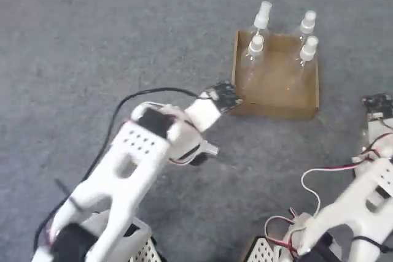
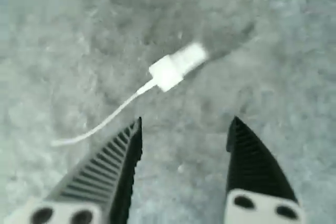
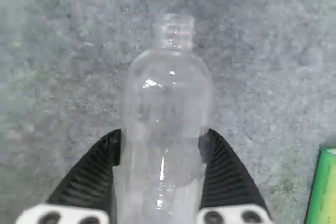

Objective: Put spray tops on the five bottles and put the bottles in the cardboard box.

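**While four capped bottles stand boxed, a fifth sits bare-necked in the right tool**

Where the grey, carpet-like desk (image 1: 92, 47) spreads beneath everything, the left arm (image 1: 129, 157) is the bulkiest thing in the high view. It stretches from the near edge towards the front left corner of the cardboard box (image 1: 276, 110). The right arm (image 1: 362, 200) stands at the near right edge, well apart from the box.

The box sits towards the far right of the desk with its top open. Four clear bottles (image 1: 253, 59) stand upright inside it, two by two, each capped in white.

A fifth bottle (image 3: 167, 77), clear plastic with an open threaded neck, shows in the right wrist view. The right tool (image 3: 161, 135) is clamped on its body, one black ribbed finger pressed to each side. The neck points away from the tool, with grey desk behind it. Whether the bottle rests on the desk or is lifted off it cannot be told. A green object (image 3: 323, 187) shows at the edge of that view, too cut off to identify.

The left tool (image 2: 186, 121) is spread wide above the desk, with nothing between its two black fingers. Just ahead of the fingertips lies a loose white spray top (image 2: 176, 66), on its side and touching neither finger. Its thin dip tube (image 2: 100, 124) trails across the desk towards one of the fingers.
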Robot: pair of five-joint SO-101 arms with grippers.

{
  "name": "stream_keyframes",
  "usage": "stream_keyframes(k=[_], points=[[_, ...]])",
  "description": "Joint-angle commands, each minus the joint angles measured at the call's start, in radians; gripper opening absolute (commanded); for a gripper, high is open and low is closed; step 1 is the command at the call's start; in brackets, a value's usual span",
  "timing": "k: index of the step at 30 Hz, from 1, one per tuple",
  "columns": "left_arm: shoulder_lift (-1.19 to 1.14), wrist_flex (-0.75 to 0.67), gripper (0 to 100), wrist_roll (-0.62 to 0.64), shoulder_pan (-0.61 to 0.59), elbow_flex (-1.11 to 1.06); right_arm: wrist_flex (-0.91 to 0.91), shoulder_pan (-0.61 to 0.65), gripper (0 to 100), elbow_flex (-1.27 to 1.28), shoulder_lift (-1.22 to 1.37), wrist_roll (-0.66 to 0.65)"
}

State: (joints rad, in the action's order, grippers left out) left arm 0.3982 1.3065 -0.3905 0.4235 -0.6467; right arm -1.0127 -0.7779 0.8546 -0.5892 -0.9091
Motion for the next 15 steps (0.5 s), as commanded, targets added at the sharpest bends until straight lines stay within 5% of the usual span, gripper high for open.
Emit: stream_keyframes(k=[1, 15], points=[[-0.092, -0.078, 24, -0.006, 0.012, 0.082, 0.071, -0.019, 0.6, 0.021, -0.039, -0.014], [-0.107, -0.138, 24, 0.308, 0.023, 0.028, 0.067, -0.008, 0.6, 0.115, -0.041, 0.031]])
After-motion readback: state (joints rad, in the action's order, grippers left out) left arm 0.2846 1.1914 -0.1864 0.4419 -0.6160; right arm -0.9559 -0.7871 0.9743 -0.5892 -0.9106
